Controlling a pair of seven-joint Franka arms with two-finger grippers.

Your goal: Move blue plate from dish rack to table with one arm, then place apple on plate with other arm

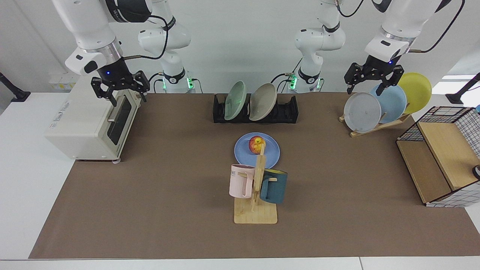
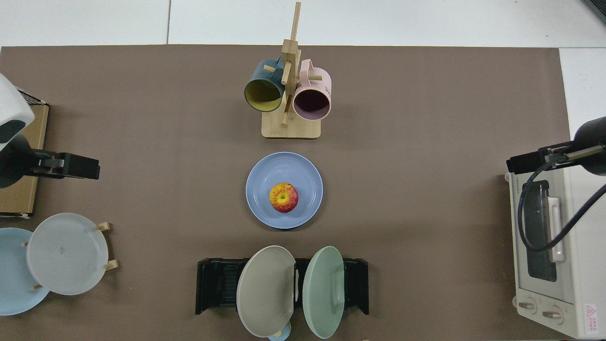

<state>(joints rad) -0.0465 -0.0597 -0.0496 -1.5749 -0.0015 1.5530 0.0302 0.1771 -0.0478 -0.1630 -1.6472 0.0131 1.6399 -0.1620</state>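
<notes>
The right end effector (image 1: 119,91) hangs above the toaster oven (image 1: 90,123) at the far edge of the desk (image 1: 168,210), its fingers spread apart with nothing between them. In the top view it shows as a dark bar (image 2: 528,162) poking in over the oven's front corner (image 2: 551,237). The left end effector (image 1: 369,81) is across the room from it, held high beside the wooden plate stand (image 1: 375,125), fingers likewise parted and empty; from above it is the black block (image 2: 71,166) near the wooden box (image 2: 21,161).

The blue plate (image 1: 257,150) lies flat on the brown mat near the middle of the desk, well apart from both arms. The apple (image 1: 256,144) sits in the centre of the plate, red with a yellow patch around its stem end (image 2: 283,197). The plate (image 2: 284,190) lies between the mug tree and the dish rack.

The dish rack (image 1: 255,109), black and low, stands behind the plate and holds two plates tilted in its slots: a pale green one (image 1: 235,100) and a grey-beige one (image 1: 263,101). The mug tree (image 1: 256,195) stands in front, with a pink mug (image 1: 240,181) and a dark teal mug (image 1: 273,186) hung on its pegs; its post hides part of the apple in the facing view.

The wooden stand carries a grey plate (image 1: 362,112), a sky-blue plate (image 1: 390,103) and a yellow plate (image 1: 415,92), each leaning on the next.
</notes>
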